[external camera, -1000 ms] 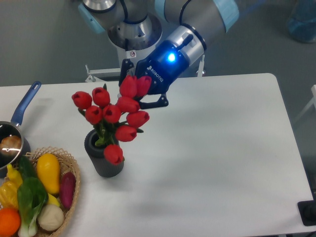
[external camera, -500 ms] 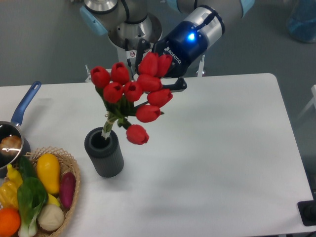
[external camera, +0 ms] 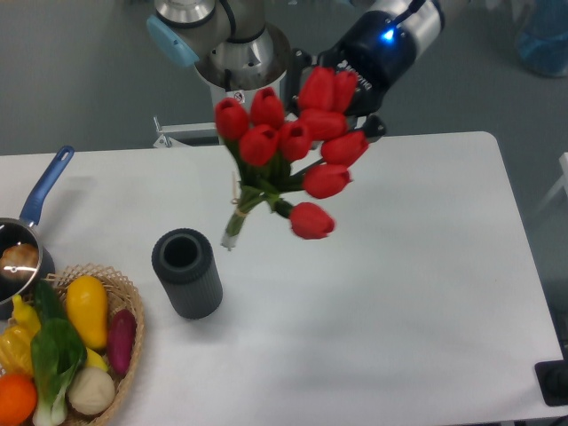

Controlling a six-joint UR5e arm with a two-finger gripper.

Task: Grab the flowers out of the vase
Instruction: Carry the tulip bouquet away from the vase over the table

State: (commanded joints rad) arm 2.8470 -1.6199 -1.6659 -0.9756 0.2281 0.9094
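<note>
End effector clamps the flowers; stems hang down-left, tips clear of the vase mouth.

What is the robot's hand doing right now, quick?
Hand: closed on the flowers, holding them up in the air, clear of the vase.

Silver-grey arm with pale blue joint caps; dark blue gripper housing (lit blue lamp, white lettering).
</note>
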